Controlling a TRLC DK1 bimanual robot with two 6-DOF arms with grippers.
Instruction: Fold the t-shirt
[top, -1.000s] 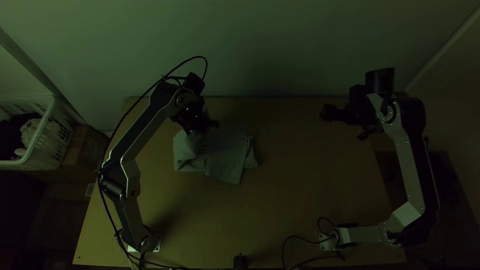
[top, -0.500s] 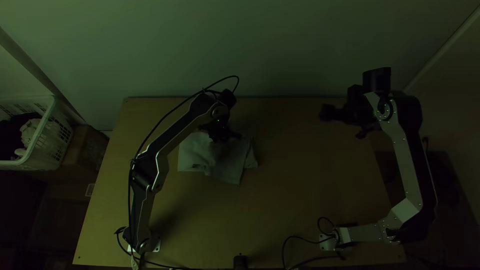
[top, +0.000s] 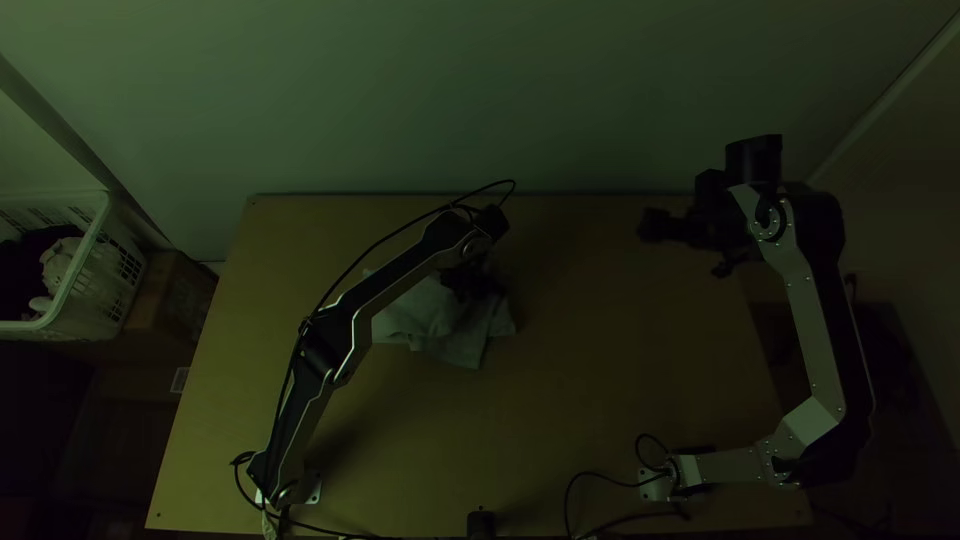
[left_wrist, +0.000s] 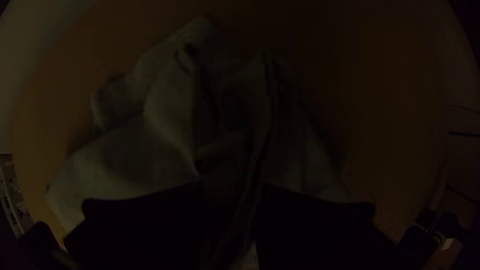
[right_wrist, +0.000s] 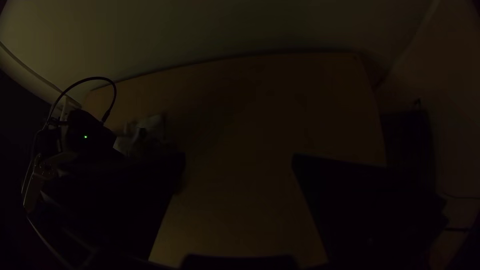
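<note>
T-shirt (top: 460, 348) lies on the table (top: 600, 400), left of centre and towards the far edge, in a small layered heap with rumpled ridges; left gripper (left_wrist: 230, 192) is over it, fingers parted with cloth showing in the gap (no firm pinch can be made out). Right gripper (right_wrist: 239, 162) is well apart from the cloth, fingers spread wide. Progress, as judged: partly gathered or folded at best, no neat packet yet; left to do are smoothing the ridges, lining up the edges and making the final fold.
</note>
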